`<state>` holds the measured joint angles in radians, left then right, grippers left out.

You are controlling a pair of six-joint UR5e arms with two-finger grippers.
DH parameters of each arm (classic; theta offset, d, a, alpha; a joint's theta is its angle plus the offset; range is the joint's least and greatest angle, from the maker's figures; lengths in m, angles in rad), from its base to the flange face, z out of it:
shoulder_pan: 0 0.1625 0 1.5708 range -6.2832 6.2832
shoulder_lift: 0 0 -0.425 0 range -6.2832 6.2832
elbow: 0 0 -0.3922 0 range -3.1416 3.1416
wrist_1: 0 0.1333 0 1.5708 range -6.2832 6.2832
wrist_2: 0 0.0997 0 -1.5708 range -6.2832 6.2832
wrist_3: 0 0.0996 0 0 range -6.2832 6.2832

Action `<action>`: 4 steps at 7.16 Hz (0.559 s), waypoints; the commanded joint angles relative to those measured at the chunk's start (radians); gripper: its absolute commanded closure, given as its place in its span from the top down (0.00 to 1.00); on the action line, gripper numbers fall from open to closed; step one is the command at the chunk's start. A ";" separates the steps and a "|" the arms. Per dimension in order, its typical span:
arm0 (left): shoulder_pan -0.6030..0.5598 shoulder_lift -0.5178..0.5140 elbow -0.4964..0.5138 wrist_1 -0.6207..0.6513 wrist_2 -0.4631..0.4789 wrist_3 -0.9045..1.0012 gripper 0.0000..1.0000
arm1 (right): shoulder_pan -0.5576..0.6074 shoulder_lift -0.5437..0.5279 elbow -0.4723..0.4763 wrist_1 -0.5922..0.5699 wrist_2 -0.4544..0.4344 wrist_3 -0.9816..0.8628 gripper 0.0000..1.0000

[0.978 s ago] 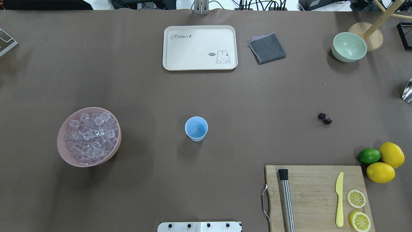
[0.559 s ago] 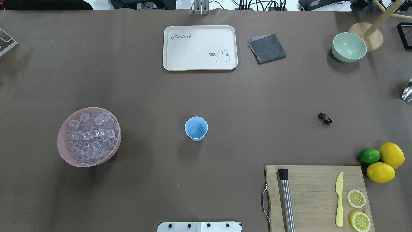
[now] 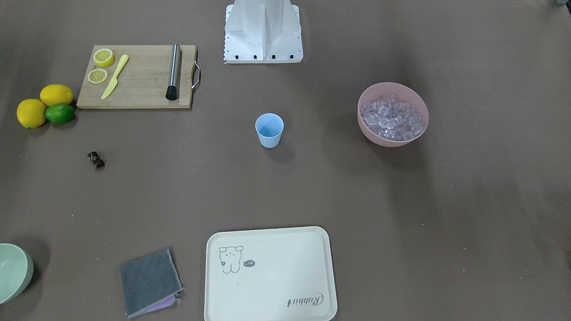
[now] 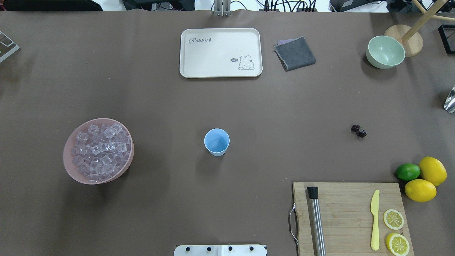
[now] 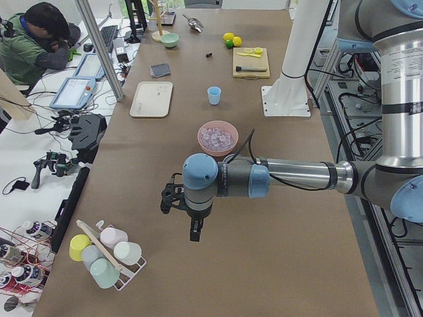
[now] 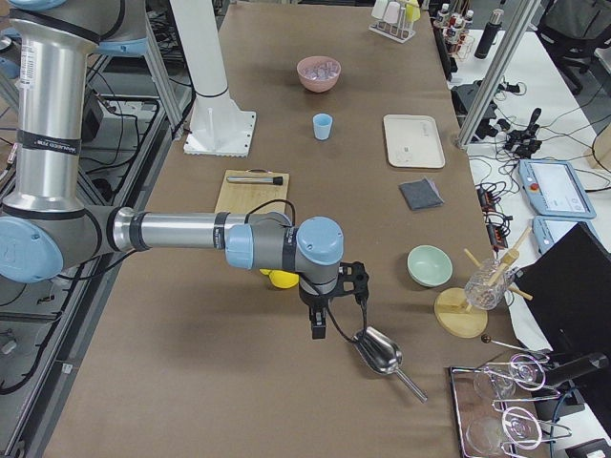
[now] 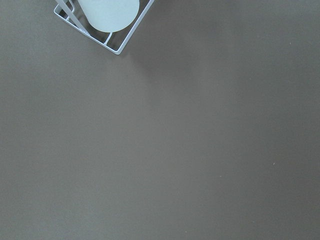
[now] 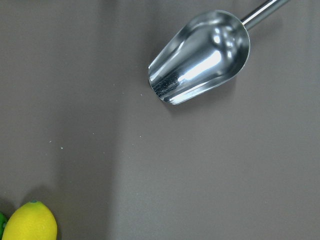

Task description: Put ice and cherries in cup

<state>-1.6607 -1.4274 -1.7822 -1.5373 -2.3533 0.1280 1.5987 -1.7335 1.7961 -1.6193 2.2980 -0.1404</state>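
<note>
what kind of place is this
Likely a robotics lab staged as a drinks bench: robot arm at a long table, an operator by screens, cup and ice as props.

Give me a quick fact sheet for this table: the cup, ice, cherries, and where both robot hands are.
cup: light blue, upright, empty, mid-table
ice: heaped in pink bowl, on the robot's left of the cup
cherries: dark pair on bare table, on the robot's right of the cup
left gripper: over bare table near wire rack; open or shut, cannot tell
right gripper: beside metal scoop; cannot tell
progress: nothing in cup yet
</note>
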 commanded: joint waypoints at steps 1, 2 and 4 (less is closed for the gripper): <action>-0.002 -0.013 -0.019 -0.026 -0.006 -0.004 0.98 | 0.000 0.012 0.048 0.005 -0.008 0.001 1.00; -0.001 -0.054 -0.004 -0.079 -0.007 0.001 0.98 | 0.015 0.104 0.001 0.056 -0.015 0.007 1.00; -0.002 -0.038 0.038 -0.345 -0.006 -0.002 0.98 | 0.017 0.118 -0.046 0.064 0.040 0.112 1.00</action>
<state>-1.6623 -1.4714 -1.7742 -1.7131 -2.3594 0.1264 1.6129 -1.6332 1.7754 -1.5664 2.3152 -0.0982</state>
